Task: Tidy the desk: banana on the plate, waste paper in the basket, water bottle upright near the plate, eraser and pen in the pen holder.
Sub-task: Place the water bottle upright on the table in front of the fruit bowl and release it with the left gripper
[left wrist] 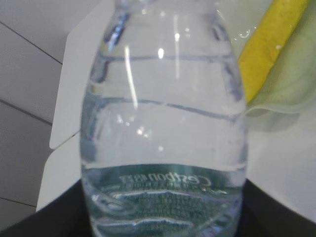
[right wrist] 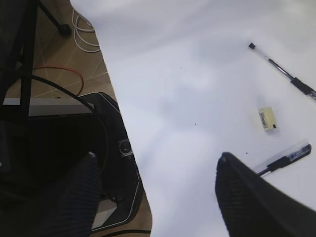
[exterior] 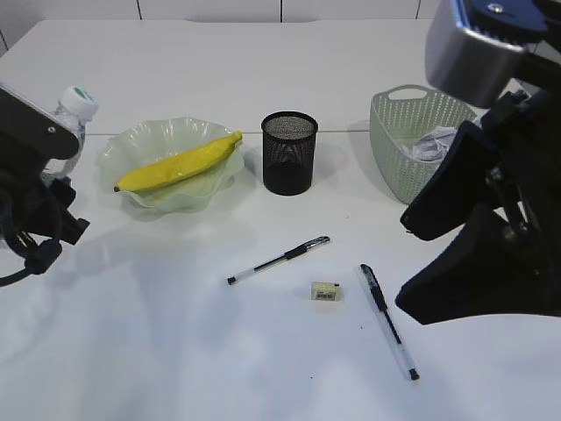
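White desk at lower centre: eraser (exterior: 326, 291) lies between two pens, nearer the empty, spread right gripper (right wrist: 158, 197); left gripper clasps the water bottle (left wrist: 163, 128).

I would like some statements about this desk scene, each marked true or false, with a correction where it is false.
1. The banana lies on the green plate. True.
2. Both pens are already in the pen holder. False: the pen near the middle and the pen further right both lie on the table.
3. The eraser lies on the table between the two pens. True.
4. The basket is empty. False: crumpled paper is inside it.
5. The water bottle lies flat to the right of the basket. False: it is upright at the left of the plate, at the left gripper.
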Robot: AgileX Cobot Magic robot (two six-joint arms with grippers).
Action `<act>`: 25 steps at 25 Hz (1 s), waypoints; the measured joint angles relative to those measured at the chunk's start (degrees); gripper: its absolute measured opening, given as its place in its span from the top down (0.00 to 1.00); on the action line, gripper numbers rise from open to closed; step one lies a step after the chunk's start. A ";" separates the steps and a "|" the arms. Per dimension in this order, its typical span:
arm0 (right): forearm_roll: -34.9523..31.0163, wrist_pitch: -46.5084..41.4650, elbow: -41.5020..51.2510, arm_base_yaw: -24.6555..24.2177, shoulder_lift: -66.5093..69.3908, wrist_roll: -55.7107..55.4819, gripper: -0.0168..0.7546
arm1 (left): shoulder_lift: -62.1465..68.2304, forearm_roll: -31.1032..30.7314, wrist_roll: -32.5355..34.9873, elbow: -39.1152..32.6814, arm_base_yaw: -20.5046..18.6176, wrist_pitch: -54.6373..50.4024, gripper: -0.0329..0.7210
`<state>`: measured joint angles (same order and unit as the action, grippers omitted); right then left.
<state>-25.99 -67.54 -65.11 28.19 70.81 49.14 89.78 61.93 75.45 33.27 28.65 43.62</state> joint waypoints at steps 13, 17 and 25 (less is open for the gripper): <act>0.00 0.08 0.00 0.00 0.00 -1.73 0.28 | 0.00 -4.16 -27.04 0.00 0.00 2.35 0.41; 0.00 0.08 0.00 0.00 0.00 -2.36 0.28 | 0.00 -9.53 -35.45 0.00 0.00 1.19 0.41; 0.00 0.08 0.00 0.00 0.00 -2.84 0.28 | 0.02 -30.38 -50.24 0.00 -5.04 -9.21 0.43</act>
<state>-25.99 -67.46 -65.11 28.19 70.81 46.30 89.81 31.55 25.20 33.27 23.61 34.41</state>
